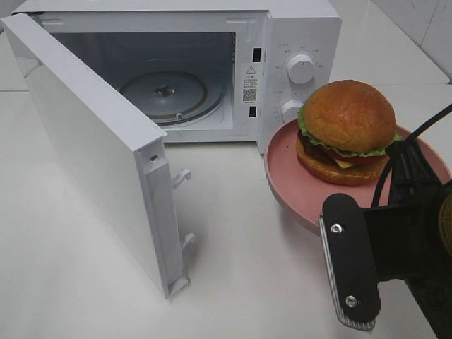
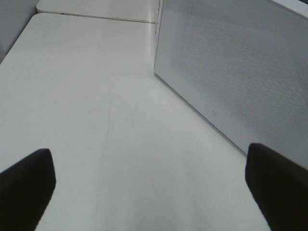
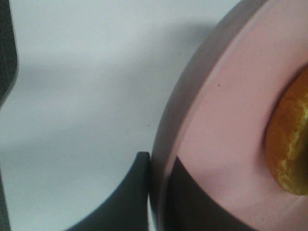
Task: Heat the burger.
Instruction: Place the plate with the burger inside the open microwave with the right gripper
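At the near right edge of the table [image 1: 247,282]: right claw [image 3: 156,202], 1, black, arm reaching in from the near right corner. Its jaws are nearly closed, pinching the rim of the plate, one finger [image 3: 132,197] outside the rim, the other inside on the pink surface.

Plate [image 1: 282,191], 1, pink, round, held by its near edge in front of the control panel.

Burger [image 1: 347,131], 1, sitting on the far half of the plate, well apart from the pinched rim; bun, lettuce, dark patty.

Bare tabletop between plate and door edge: open room.

Door [image 1: 92,141], 1, white, swung wide toward the near left; latch hooks [image 1: 181,176], 2, on its free edge.

Microwave [image 1: 296,28], 1, white, mouth unobstructed; glass turntable [image 1: 164,92], 1, bare.

Knobs [image 1: 302,68], 2, stacked on the panel; burger's bun partly overlaps the lower one.

Left claw [image 2: 151,192], 1, outside the overhead view, low over bare table beside a perforated white wall; jaws spread wide, holding nothing.
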